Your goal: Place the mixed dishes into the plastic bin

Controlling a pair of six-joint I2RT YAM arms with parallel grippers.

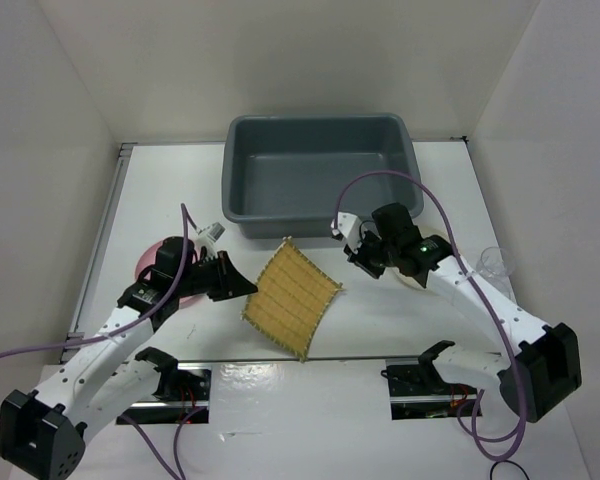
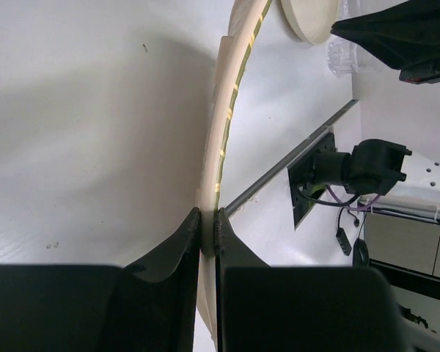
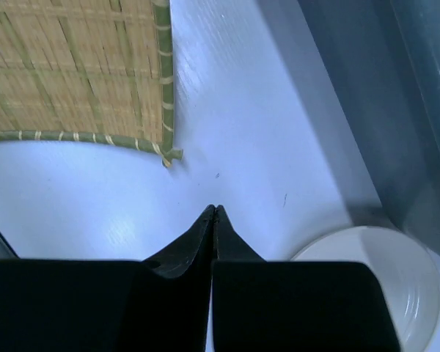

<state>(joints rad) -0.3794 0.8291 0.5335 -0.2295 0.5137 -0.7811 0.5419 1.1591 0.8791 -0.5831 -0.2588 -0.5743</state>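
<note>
My left gripper [image 1: 248, 290] is shut on the left edge of the yellow woven mat [image 1: 292, 296] and holds it tilted above the table, in front of the dark grey plastic bin [image 1: 320, 172]. In the left wrist view the mat [image 2: 218, 139] runs edge-on from between the fingers [image 2: 208, 220]. The pink plate [image 1: 146, 266] lies under the left arm, mostly hidden. My right gripper [image 1: 352, 252] is shut and empty, between the mat and the cream plate [image 1: 412, 281], which the right arm mostly hides. The plate also shows in the right wrist view [image 3: 374, 286]. The clear cup [image 1: 494, 263] stands at the right.
The bin is empty and stands at the back middle; its wall shows in the right wrist view [image 3: 367, 95]. White walls close the table on the left, back and right. Purple cables loop over both arms.
</note>
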